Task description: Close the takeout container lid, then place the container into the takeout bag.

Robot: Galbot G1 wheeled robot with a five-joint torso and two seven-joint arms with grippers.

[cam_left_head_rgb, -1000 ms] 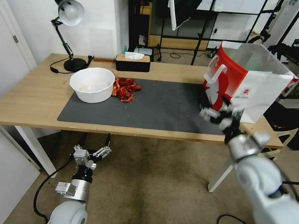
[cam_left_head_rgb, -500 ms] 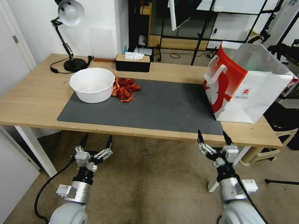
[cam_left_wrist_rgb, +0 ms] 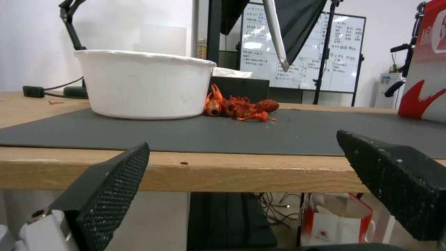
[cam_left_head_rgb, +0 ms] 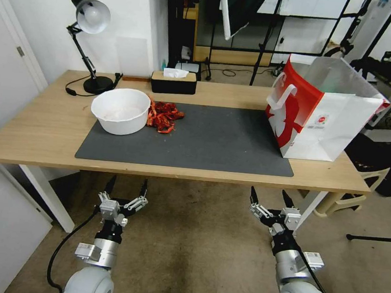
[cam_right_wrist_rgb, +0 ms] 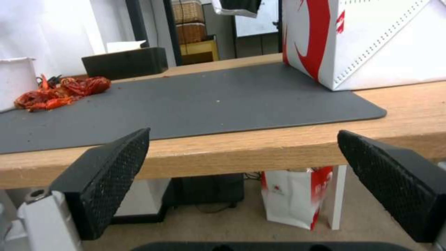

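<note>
Left tool (cam_left_head_rgb: 125, 190): hangs below the desk's near edge at about 7 o'clock of the head view, its black padded fingers (cam_left_wrist_rgb: 109, 184) spread apart and holding nothing.
Right tool (cam_left_head_rgb: 268, 200): hangs below the near edge at about 5 o'clock, fingers (cam_right_wrist_rgb: 109, 174) likewise spread wide and holding nothing.
Takeout bag (cam_left_head_rgb: 319, 114): stands upright on the desk (cam_left_head_rgb: 37, 132) at about 2 o'clock, on the right end of the dark mat (cam_left_head_rgb: 196, 139); boxy, red on one side, white on the other, mouth open, a white strap handle on the red face.
Takeout container: cannot be made out anywhere on the desk; judging by that, it likely sits inside the bag, though the bag's inside is hidden.
Other things: a white bowl (cam_left_head_rgb: 121, 110) at about 10 o'clock with red scraps (cam_left_head_rgb: 164, 116) just beside it, a black tissue box (cam_left_head_rgb: 173, 83) and a desk lamp (cam_left_head_rgb: 88, 41) farther back.
Risk: if the lid did not latch, it could spring open inside the bag unseen and spill the contents.
Risk: the tall paper bag looks light and near the desk's right edge, so a knock from a rising arm could tip it.
</note>
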